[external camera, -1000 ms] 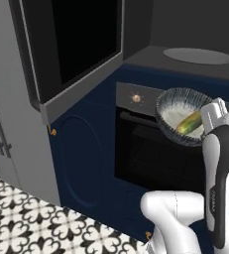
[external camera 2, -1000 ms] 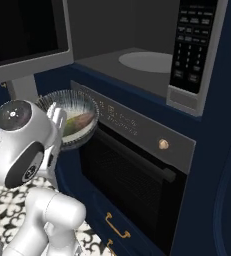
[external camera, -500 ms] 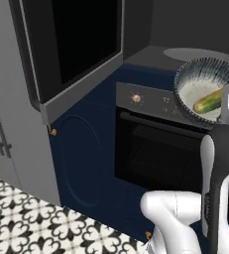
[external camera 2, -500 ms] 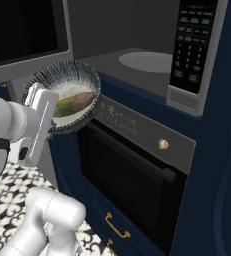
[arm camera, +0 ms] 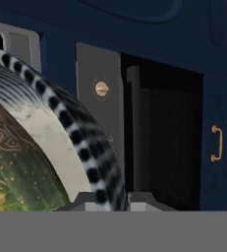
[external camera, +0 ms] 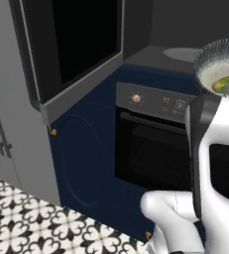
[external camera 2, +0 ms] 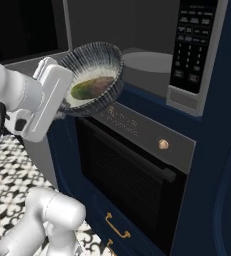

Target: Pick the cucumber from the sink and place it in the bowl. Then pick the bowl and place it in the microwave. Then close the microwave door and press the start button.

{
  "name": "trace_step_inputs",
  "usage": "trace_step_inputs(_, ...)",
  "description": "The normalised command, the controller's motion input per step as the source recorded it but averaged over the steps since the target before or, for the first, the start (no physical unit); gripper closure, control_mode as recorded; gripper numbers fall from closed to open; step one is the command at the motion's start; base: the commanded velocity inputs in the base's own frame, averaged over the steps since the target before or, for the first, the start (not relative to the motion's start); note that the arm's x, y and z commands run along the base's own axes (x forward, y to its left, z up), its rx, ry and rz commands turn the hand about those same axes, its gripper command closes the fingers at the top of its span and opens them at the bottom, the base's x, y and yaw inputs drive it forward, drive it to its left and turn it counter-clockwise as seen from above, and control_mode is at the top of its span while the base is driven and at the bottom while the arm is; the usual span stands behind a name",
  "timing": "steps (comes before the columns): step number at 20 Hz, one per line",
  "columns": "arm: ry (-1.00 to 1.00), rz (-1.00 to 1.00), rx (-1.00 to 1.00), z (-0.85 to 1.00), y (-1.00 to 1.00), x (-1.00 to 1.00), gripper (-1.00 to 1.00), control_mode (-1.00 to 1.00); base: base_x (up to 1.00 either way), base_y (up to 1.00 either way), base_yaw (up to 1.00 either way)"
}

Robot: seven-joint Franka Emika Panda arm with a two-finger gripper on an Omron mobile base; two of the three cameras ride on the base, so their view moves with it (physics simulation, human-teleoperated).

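Gripper (arm camera: 105,199) is clamped on the rim of the wide round grey-blue streaked bowl (external camera 2: 94,75), which is held in the air before the open built-in grey-framed microwave (external camera 2: 152,60); the stubby yellowish-green cucumber (external camera 2: 91,87) is carried inside it.

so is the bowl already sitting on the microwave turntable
No, the bowl is held up in the air in front of the microwave, above the oven, with the cucumber inside.

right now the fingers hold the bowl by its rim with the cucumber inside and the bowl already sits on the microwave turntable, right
Not quite. The bowl is gripped by its rim with the cucumber inside, but it is not on the turntable yet. The right base view shows it held in the air in front of the microwave opening, above the oven.
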Motion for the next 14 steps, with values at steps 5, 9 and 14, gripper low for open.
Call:
trace_step_inputs(5, -0.13, -0.05, 0.07, 0.28, -0.16, 0.46, 1.0, -1.0, 0.0, 0.0, 0.0)
trace_step_inputs(9, -0.12, 0.0, 0.11, 0.4, -0.16, 0.5, 1.0, -1.0, 0.0, 0.0, 0.0)
trace_step_inputs(14, -0.04, 0.0, 0.1, 0.4, -0.12, 0.41, 1.0, -1.0, 0.0, 0.0, 0.0)
